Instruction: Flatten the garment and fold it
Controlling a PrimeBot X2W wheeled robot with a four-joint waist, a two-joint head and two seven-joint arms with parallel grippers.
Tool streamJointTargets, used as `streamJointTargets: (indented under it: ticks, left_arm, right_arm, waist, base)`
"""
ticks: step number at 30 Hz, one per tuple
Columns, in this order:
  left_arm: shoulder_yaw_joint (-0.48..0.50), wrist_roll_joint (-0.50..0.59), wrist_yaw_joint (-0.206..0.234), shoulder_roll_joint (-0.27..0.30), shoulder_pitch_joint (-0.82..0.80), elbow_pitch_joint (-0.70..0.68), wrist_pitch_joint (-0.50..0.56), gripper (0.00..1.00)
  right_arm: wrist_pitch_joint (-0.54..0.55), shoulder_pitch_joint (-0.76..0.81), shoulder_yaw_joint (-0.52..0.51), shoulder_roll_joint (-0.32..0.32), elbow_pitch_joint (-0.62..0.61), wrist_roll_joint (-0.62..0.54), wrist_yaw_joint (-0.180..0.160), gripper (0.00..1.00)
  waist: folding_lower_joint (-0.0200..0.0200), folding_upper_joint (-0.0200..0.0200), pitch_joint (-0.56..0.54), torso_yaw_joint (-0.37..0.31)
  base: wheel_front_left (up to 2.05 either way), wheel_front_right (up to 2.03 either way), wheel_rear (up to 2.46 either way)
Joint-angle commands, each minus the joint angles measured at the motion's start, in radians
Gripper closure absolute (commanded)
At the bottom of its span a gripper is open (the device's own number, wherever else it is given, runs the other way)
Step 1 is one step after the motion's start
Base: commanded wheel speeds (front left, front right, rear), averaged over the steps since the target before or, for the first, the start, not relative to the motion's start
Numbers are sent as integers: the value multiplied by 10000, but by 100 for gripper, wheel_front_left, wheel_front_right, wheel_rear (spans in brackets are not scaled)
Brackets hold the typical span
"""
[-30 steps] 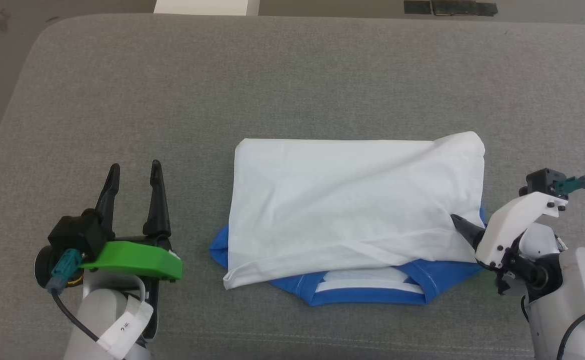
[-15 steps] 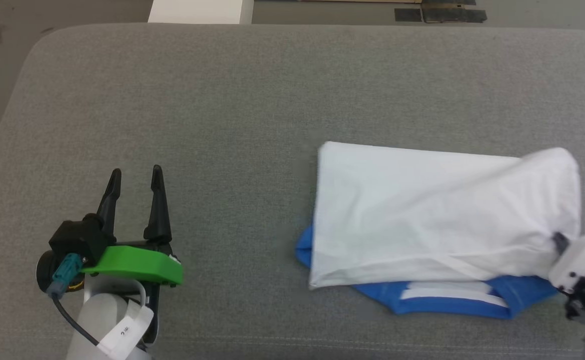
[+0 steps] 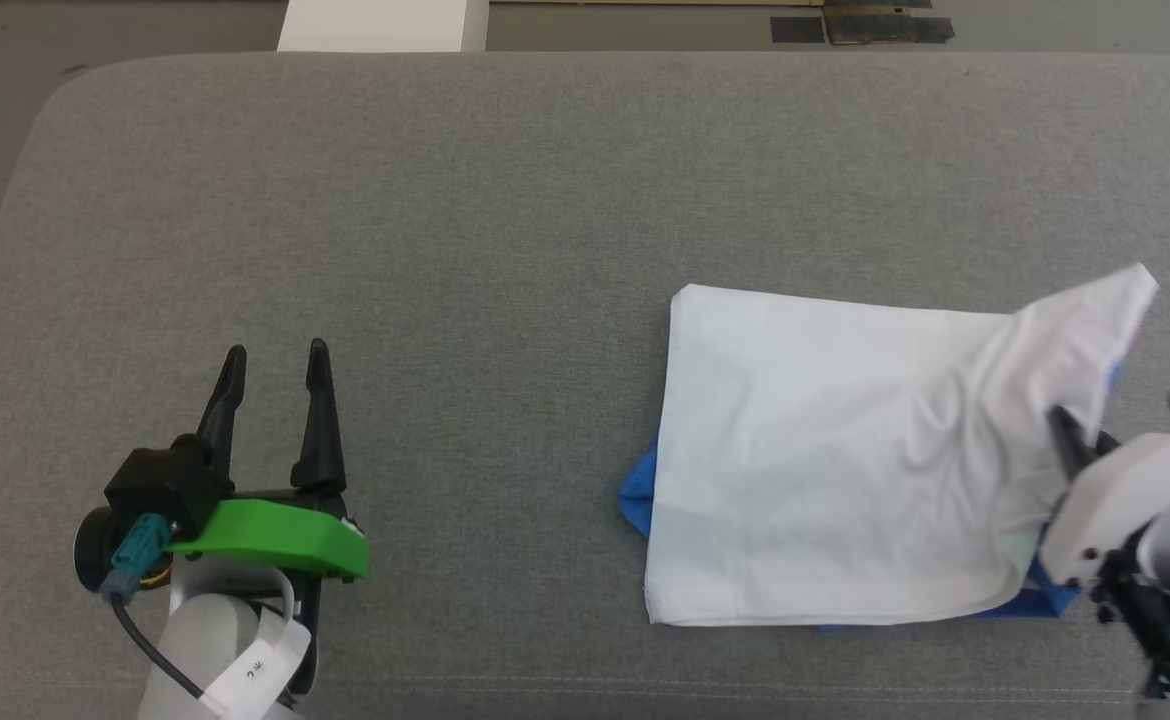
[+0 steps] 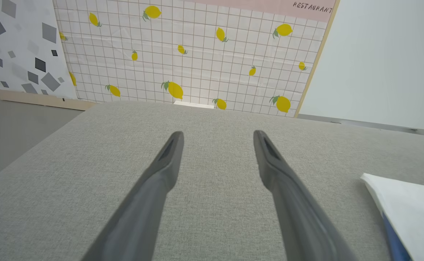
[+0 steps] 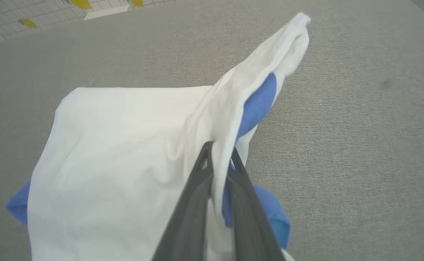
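Pinching the right edge of a folded white soft shirt with bright blue sleeves (image 3: 835, 460), the robot's right hand (image 5: 221, 148) is closed on the cloth and holds that edge up in a peak toward one o'clock. The shirt lies at four o'clock on the grey fabric surface (image 3: 445, 200). At eight o'clock, the left hand (image 3: 276, 352) has its fingers spread and holds nothing, well apart from the shirt.

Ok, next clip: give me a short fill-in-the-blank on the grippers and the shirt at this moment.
1. The right gripper is ____ on the garment.
2. The left gripper, apart from the cloth, holds nothing and its jaws stand ____.
3. The fabric peeking out beneath the garment's white body is coloured ____.

Missing words: shut; open; blue.
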Motion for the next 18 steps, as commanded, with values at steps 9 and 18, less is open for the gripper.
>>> streamJointTargets:
  ticks: [9,18]
  left_arm:
    - [-164,-13,-64,-52,-114,49,-47,0]
    - [-283,-102,-73,-70,-311,53,-47,0]
  right_arm:
    - [1054,-37,3868,-3,-1515,-347,-15,100]
    - [1148,-1149,5721,-3,833,-395,-15,100]
  waist:
    - [0,-1,207,241]
    - [0,-1,539,691]
  base:
    - [0,0,0]
    - [0,0,0]
